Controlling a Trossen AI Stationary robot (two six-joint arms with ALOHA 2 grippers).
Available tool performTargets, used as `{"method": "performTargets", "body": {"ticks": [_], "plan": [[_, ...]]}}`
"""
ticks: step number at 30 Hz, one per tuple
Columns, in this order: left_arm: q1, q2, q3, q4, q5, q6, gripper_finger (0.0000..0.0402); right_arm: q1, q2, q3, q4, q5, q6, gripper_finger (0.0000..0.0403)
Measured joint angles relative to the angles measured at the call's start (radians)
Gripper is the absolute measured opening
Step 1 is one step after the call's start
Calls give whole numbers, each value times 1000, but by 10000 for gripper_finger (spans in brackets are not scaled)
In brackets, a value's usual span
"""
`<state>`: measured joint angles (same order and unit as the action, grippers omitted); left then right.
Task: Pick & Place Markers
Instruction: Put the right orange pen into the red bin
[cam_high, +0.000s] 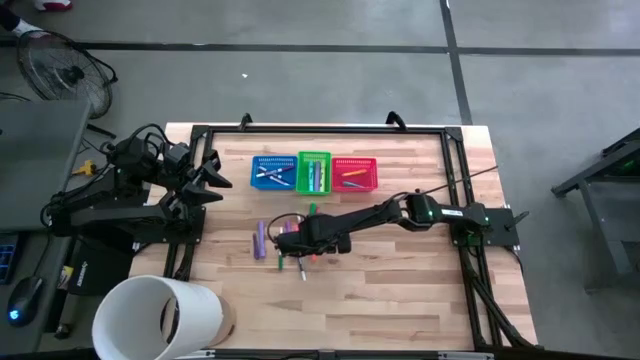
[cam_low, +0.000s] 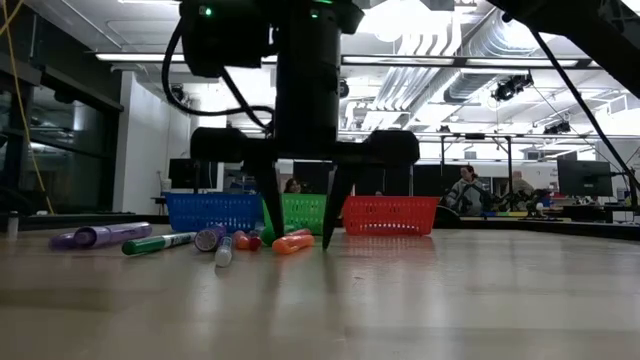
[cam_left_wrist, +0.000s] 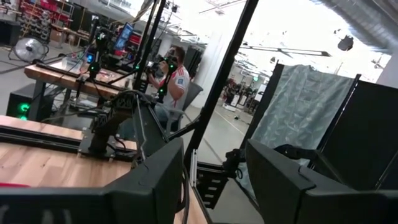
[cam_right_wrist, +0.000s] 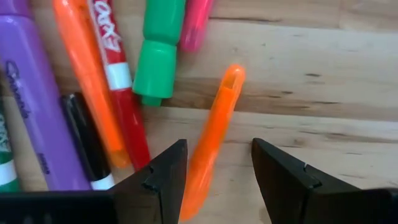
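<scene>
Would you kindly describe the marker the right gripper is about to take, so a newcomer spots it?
Find the loose marker pile before the three baskets. The open right gripper straddles an orange marker lying apart from the pile, slightly tilted, touching none.

Markers (cam_right_wrist: 211, 140) orange, red, purple, green; baskets (cam_high: 314, 172) blue, green, red

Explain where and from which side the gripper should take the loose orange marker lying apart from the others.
Grip the orange marker across its slim middle, from straight above. It lies flat on the table, clear of the pile, and the right gripper already has a finger on each long side.
</scene>
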<state>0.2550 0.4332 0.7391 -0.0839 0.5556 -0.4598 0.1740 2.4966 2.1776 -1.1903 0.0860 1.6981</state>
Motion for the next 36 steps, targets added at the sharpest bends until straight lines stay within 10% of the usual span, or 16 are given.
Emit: {"method": "performTargets", "body": {"ticks": [18, 36], "plan": [[0, 0, 0, -39, 2, 12, 172, 2, 26, 4, -12, -89, -183, 30], [0, 0, 0, -51, -1, 36, 172, -5, -25, -7, -171, -93, -365, 29]]}}
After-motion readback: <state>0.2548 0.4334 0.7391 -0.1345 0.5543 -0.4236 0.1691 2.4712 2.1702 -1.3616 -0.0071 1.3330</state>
